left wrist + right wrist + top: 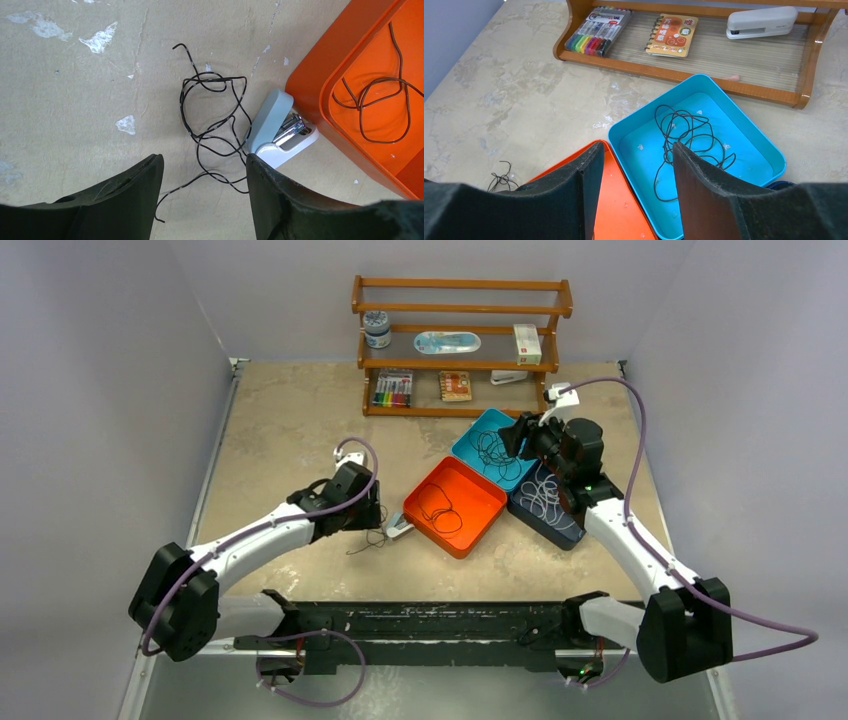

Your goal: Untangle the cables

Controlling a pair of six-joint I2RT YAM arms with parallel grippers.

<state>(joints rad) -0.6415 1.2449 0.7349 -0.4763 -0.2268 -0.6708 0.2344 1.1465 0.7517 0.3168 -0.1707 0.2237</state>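
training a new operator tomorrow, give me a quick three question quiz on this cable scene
1. True or false: the left hand is shut on the loose black cable.
2. Which tray holds the white cable? A orange, B light blue, C dark blue.
3. Fill in: the right hand hovers open over the ___ tray.
Key: 1 false, it is open above that cable. 2 C, the dark blue tray. 3 the light blue tray.
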